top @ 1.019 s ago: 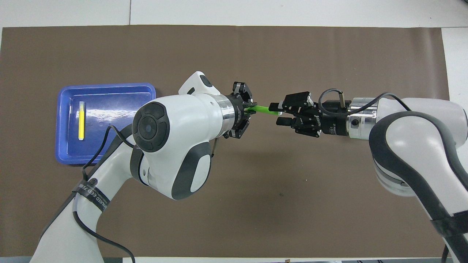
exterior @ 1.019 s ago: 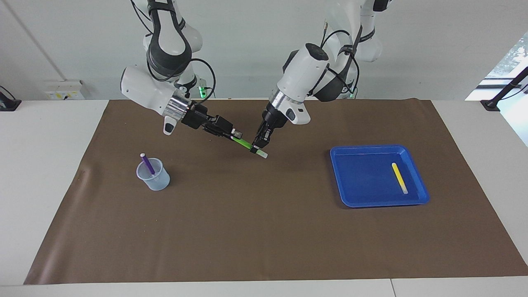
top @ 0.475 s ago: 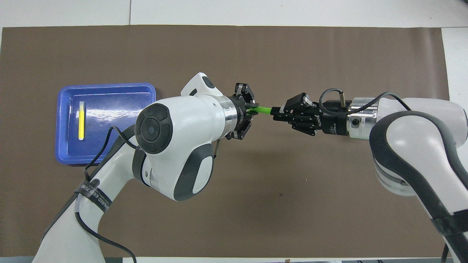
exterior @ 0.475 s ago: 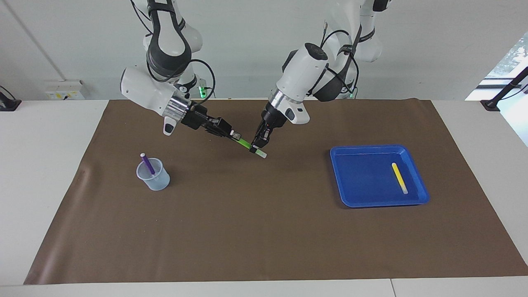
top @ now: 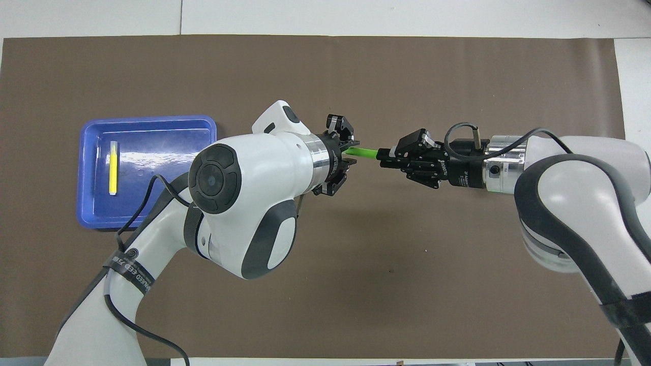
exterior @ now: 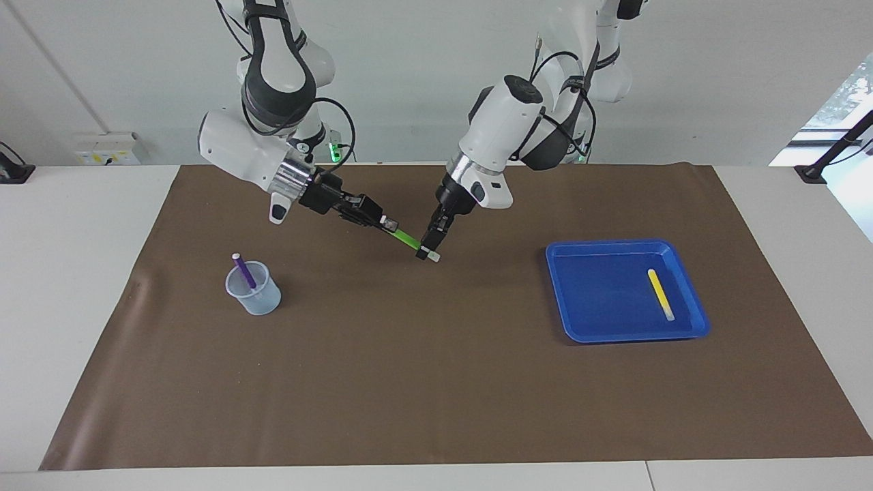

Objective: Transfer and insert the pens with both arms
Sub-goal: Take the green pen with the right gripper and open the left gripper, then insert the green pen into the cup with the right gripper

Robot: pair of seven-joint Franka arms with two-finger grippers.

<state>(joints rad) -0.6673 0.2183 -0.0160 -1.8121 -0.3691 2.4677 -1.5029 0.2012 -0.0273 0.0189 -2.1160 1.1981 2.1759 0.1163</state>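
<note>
Mid-air handover over the middle of the desk (exterior: 436,382): right gripper (exterior: 386,223) now has its fingers clenched on the green pen (exterior: 407,239), where a second ago they were apart around it, while the left gripper (exterior: 430,251) at the pen's pale end has begun letting go, fingers parting in the overhead view. So the pen looks passed to the right arm; next stop probably the cup (exterior: 254,289) holding the purple pen (exterior: 243,270), with the yellow pen (exterior: 659,293) unmoved in the blue tray (exterior: 600,334).
</note>
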